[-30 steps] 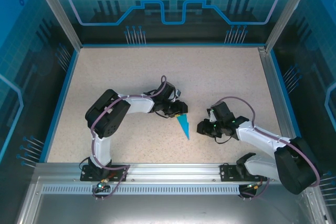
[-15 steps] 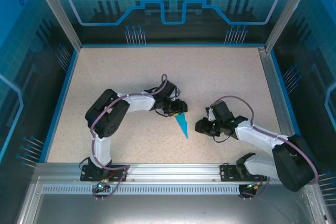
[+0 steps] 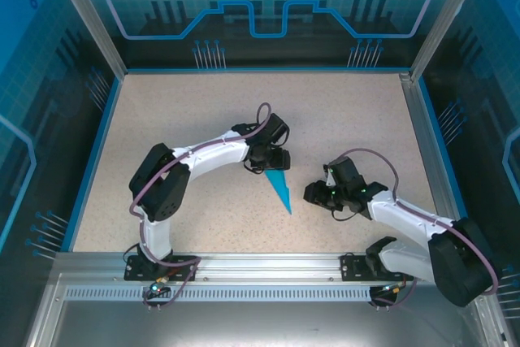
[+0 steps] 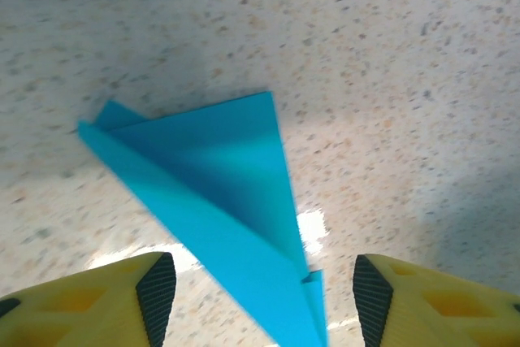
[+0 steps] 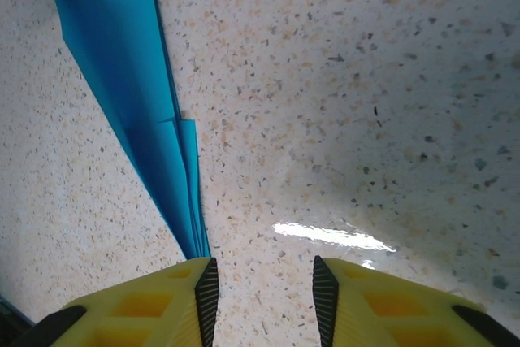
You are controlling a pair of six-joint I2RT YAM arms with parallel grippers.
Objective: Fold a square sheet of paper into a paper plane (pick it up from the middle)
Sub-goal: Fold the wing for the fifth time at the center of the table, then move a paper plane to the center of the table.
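Paper plane (image 3: 279, 186) on table (image 3: 203, 119) | left jaws open astride it | right jaws open beside it

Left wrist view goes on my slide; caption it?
Folded paper plane on the speckled table under the open left gripper.

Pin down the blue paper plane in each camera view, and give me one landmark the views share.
Top external: paper plane mid-table, its tip pointing toward the near edge.
Left wrist: paper plane at centre, narrowing from upper left down to the bottom edge.
Right wrist: paper plane at upper left, tapering downward.
Shared landmark: the speckled beige tabletop it lies on.
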